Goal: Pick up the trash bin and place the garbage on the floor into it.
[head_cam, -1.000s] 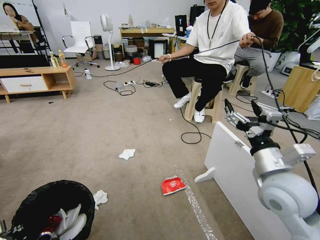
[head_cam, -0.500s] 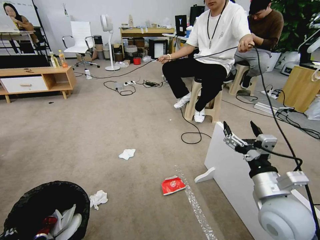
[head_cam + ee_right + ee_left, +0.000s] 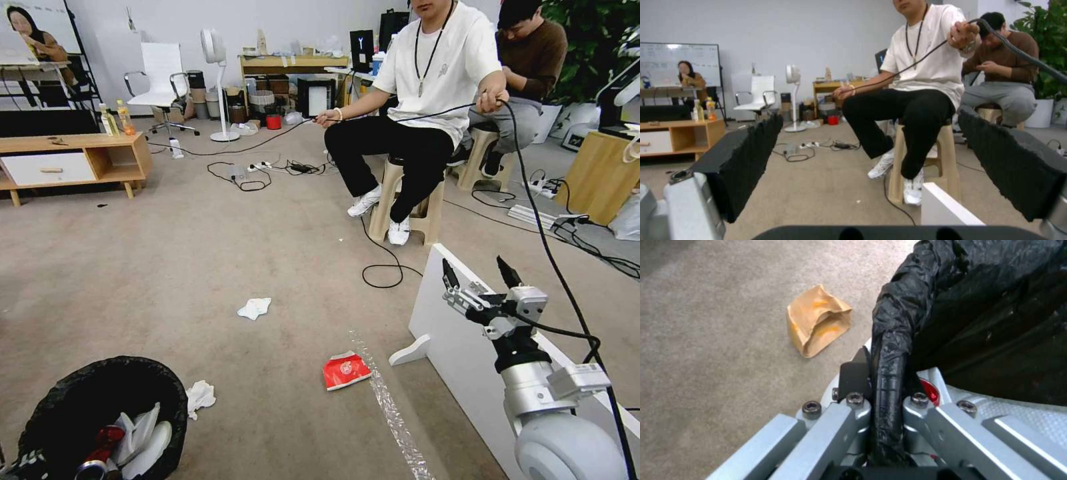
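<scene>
The left gripper (image 3: 882, 393) is clamped on the bin (image 3: 80, 393) rim, at the robot's lower left. The right gripper (image 3: 483, 280) hangs empty, fingers wide apart, over a white board (image 3: 460, 347). On the carpet lie two tissues (image 3: 254, 307), a red packet (image 3: 345, 370) and a brown bag (image 3: 818, 320) — all light, soft, likely best pinched at a raised fold. The bin's base is cut off — its load only partly shows.

Right gripper (image 3: 481, 279): slim black fingers (image 3: 450, 275) with ridged black pads (image 3: 746, 160), silver metal linkages, a black collar, then a brushed silver wrist and a rounded white joint. A black cable (image 3: 567, 330) loops alongside. Left gripper (image 3: 882, 373): silver bars, dark hex-socket screws, black fingertips.
</scene>
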Robot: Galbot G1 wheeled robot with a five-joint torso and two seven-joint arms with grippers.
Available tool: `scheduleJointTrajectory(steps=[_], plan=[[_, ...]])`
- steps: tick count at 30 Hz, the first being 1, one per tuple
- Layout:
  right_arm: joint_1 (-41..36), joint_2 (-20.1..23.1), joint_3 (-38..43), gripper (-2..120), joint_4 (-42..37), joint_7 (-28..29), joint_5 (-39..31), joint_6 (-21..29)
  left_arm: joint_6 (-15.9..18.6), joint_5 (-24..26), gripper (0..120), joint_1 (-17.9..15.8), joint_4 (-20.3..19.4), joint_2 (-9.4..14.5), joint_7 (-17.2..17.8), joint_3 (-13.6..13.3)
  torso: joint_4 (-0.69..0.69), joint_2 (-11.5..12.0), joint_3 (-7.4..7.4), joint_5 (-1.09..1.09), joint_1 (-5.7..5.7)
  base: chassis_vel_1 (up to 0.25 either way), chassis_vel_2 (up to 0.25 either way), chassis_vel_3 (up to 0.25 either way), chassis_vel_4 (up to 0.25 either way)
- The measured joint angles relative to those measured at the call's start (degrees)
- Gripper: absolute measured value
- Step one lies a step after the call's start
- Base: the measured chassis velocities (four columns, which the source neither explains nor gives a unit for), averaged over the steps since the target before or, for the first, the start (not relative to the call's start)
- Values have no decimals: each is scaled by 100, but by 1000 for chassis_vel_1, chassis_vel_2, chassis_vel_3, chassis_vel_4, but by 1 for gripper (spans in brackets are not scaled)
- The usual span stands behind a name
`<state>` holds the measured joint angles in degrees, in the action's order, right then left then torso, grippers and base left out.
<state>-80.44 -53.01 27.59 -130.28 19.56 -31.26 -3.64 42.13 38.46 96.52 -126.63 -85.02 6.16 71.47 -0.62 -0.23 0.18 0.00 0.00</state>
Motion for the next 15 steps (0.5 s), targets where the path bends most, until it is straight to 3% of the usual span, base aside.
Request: scheduleJointTrajectory(steps=[15], plan=[[-144,-34,-29,100,-13,5,102,-11,0,184,2,9,-94,-7,-24,-87,-1,1,0,0,0,0,0,0,0]])
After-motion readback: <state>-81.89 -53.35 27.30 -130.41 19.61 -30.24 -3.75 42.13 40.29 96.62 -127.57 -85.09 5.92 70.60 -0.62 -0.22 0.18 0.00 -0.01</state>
